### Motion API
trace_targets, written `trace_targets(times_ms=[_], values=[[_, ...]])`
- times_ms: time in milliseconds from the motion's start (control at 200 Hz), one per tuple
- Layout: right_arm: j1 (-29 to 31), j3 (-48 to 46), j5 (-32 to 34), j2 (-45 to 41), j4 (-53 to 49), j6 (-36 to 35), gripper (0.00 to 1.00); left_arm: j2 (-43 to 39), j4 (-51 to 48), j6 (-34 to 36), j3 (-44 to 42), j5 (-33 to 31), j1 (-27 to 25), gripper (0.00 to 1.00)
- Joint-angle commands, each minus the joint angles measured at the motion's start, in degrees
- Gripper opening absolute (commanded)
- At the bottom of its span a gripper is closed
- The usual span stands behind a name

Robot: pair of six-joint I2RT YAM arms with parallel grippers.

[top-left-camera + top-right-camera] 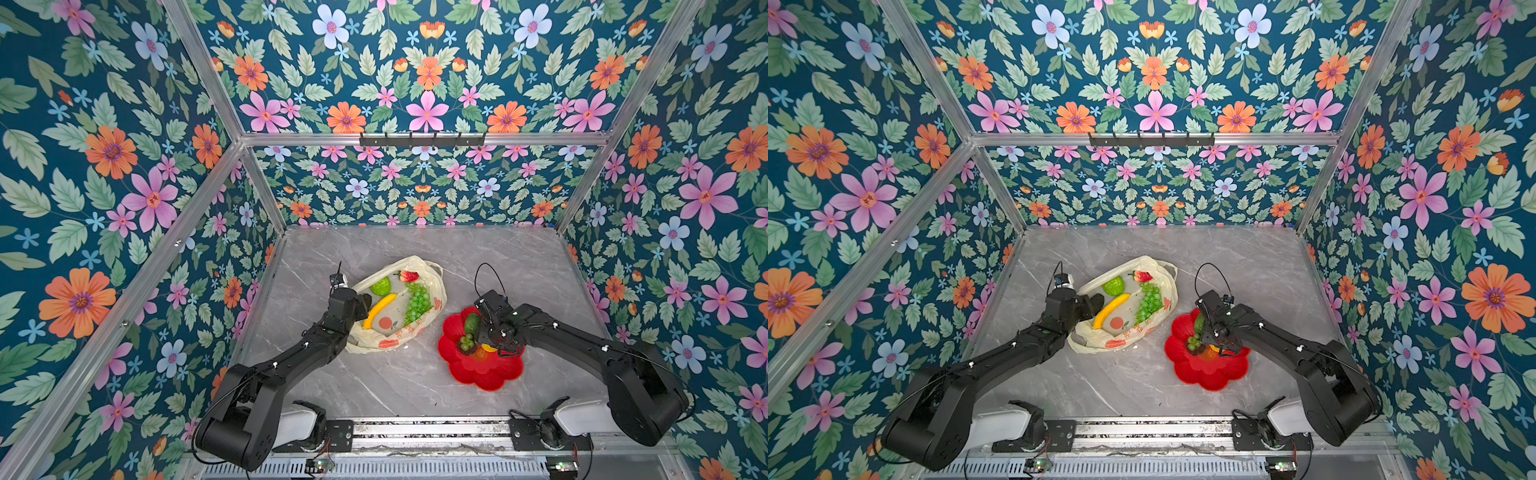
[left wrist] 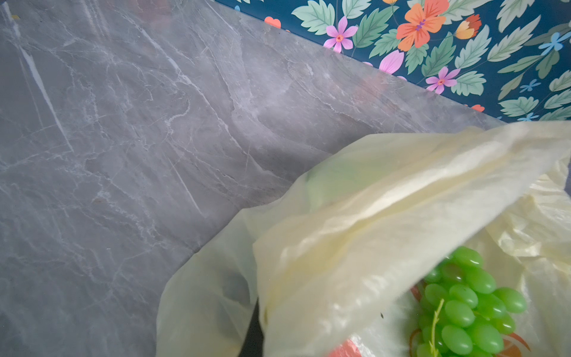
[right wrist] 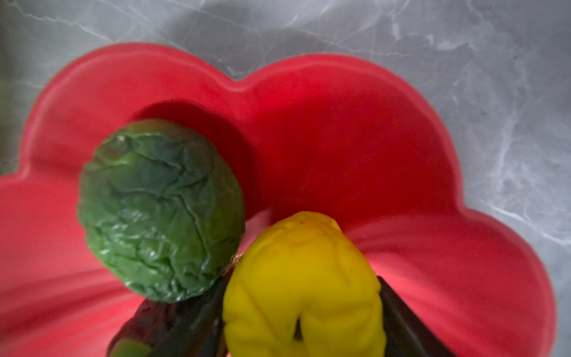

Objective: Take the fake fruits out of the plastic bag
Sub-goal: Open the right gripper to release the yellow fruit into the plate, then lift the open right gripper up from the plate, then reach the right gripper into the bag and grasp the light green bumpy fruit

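Nearest the arms' bases, the plate [image 1: 482, 376] is sitting on the table [image 1: 374, 390], right of the middle in both top views. The right gripper [image 1: 489, 345] is hanging low over it. In the right wrist view its two dark fingers [image 3: 408, 321] are flanking the citrus [image 3: 301, 272] over the plate's red floor. Whether they are pinching the citrus or standing just free of it cannot be told. In a top view the small bunch [image 1: 466, 343] is lying on the plate just left of the citrus. The avocado [image 1: 472, 323] is lying just beyond both, toward the plate's far rim.

A little farther back, left of the plate and apart from it, the bag [image 1: 439, 293] is lying on the table with its mouth spread wide. The left gripper [image 1: 365, 304] is pressed together on the bag's left rim, pinching it. In the left wrist view the plastic is rising in a fold close to the lens.

Four fruits are lying inside the bag. The banana [image 1: 380, 309] is nearest, just beside the left gripper, and the big bunch [image 1: 417, 303] is lying to its right. The bumpy fruit [image 1: 381, 286] is sitting beyond the banana. The strawberry [image 1: 409, 275] is lying farthest, at the bag's far end.

Past the bag the table is running on to the wall [image 1: 415, 187].
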Motion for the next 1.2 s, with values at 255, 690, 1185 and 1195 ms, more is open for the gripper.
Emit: trace_targets(times_ms=[255, 690, 1185, 1195], values=[[0.04, 2.20, 3.04, -3.91, -5.25, -1.28, 0.73, 0.09, 0.56, 0.86, 0.66, -0.15, 0.02, 0.00], [7.88, 16.89, 4.22, -3.07, 1.51, -8.85, 0.68, 0.40, -0.65, -0.61, 0.88, 1.81, 3.09, 0.00], [14.48, 40.80, -7.68, 26.91, 16.31, -17.43, 0.68, 2.28, -1.22, -0.86, 1.69, 4.35, 4.15, 0.00], [14.48, 41.32, -7.56, 27.50, 16.35, -17.22, 0.68, 2.35, -1.17, -0.89, 1.72, 4.43, 4.13, 0.00]])
